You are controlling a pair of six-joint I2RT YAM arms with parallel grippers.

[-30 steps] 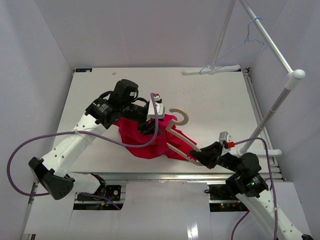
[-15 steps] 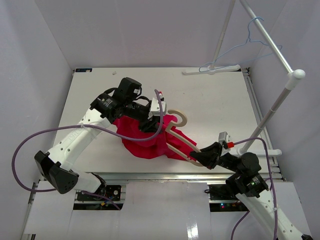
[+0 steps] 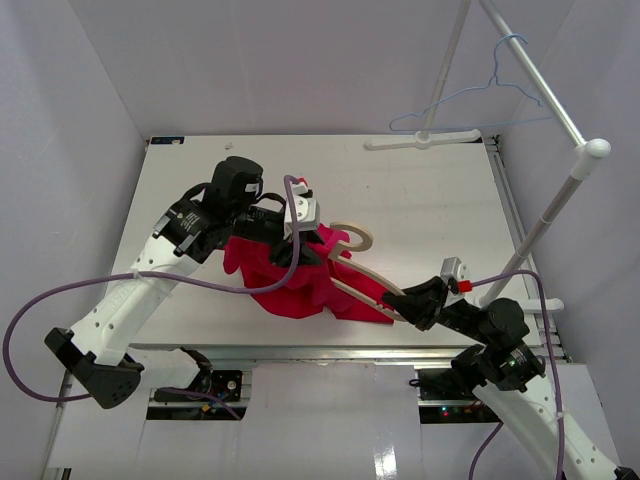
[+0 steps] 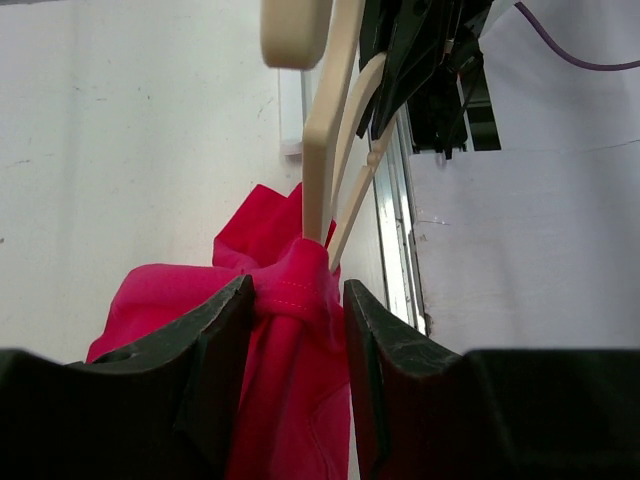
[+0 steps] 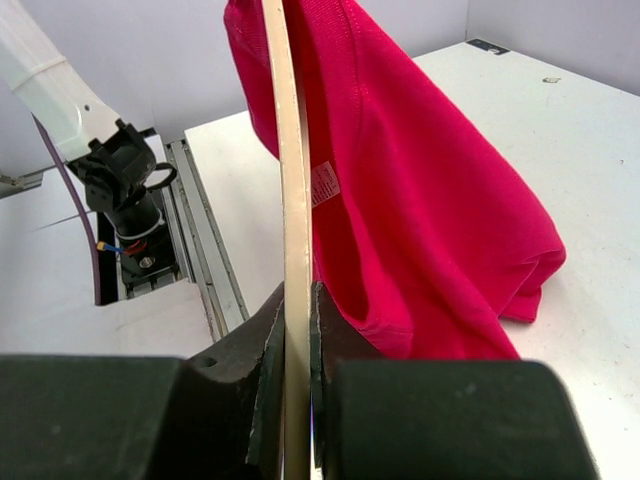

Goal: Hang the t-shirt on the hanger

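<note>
The red t-shirt (image 3: 290, 285) hangs bunched over one arm of the tan wooden hanger (image 3: 368, 280), which is held tilted above the table. Its hook points to the far side. My left gripper (image 3: 300, 240) is shut on a bunch of the shirt's hem beside the hanger's neck. The left wrist view shows my gripper (image 4: 297, 300), the t-shirt (image 4: 180, 300) and the hanger (image 4: 318, 170). My right gripper (image 3: 402, 303) is shut on the hanger's bare end. In the right wrist view the gripper (image 5: 297, 305) clamps the hanger (image 5: 288, 180), and the t-shirt (image 5: 420, 200) drapes to its right, its white tag (image 5: 323, 183) showing.
A thin light-blue wire hanger (image 3: 480, 95) hangs from a white rail (image 3: 545, 85) at the back right. The rail's stand foot (image 3: 425, 140) rests on the table's far edge. The white table (image 3: 430, 210) ends at a metal frame near the arm bases.
</note>
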